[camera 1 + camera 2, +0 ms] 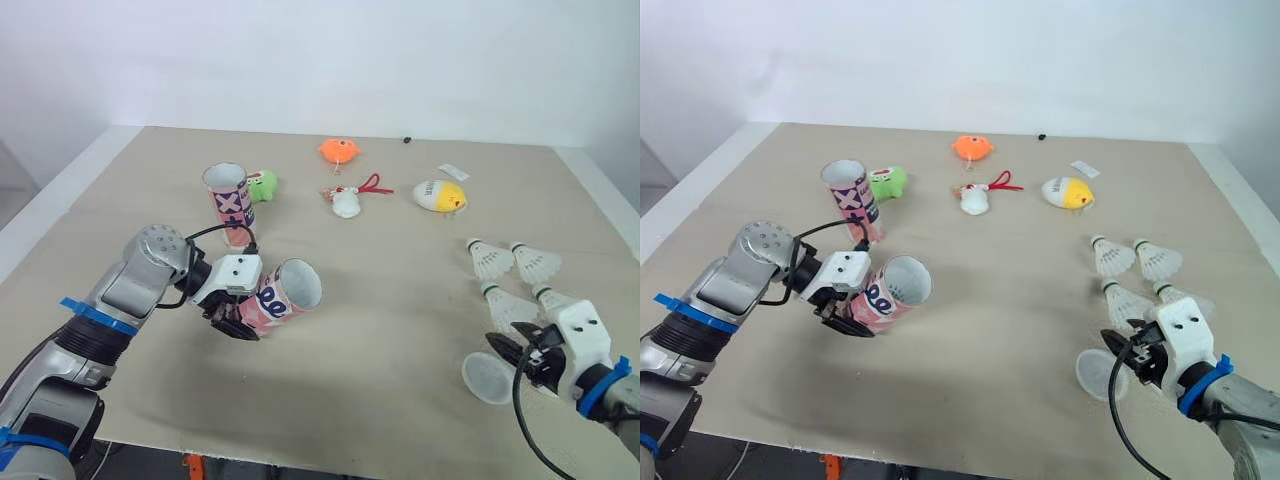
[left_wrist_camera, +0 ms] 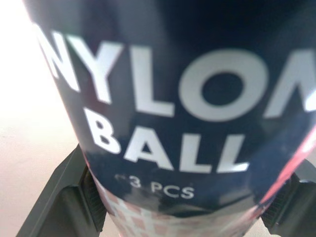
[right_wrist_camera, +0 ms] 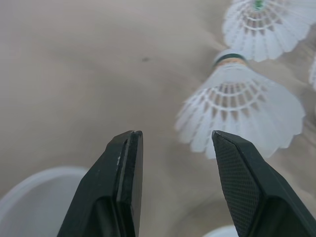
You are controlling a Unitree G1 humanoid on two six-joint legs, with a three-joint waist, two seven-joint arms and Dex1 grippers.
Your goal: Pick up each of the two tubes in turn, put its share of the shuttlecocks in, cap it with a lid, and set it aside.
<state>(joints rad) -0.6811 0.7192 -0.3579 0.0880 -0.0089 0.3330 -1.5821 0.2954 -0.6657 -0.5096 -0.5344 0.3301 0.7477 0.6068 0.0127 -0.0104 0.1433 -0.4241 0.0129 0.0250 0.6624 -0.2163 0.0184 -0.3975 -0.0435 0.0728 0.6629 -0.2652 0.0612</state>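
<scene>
The pale surface (image 1: 380,400) is seen spread wide, with its middle bare between the two arms; the front edge is close below both grippers. One tube (image 1: 288,290) is clamped at its lower body by the left gripper (image 1: 240,318), tilted with its open mouth turned up and toward the robot's right; in the left wrist view the printed wall of this tube is pressed between both black fingers (image 2: 64,197). The second tube (image 1: 228,205) is stood upright just behind the held one, apart from it, well in from the left edge. The right gripper (image 1: 508,352) is held low at the front right with its fingers spread and nothing between them; a translucent lid (image 1: 485,378) is found just beside its tips, toward the front edge. Four shuttlecocks (image 1: 508,305) are gathered just behind that gripper, the nearest lying straight ahead of the spread fingers in the right wrist view. Further back, a green toy (image 1: 263,184), an orange toy (image 1: 340,151), a white toy (image 1: 347,203) and a yellow toy (image 1: 440,195) are scattered.
</scene>
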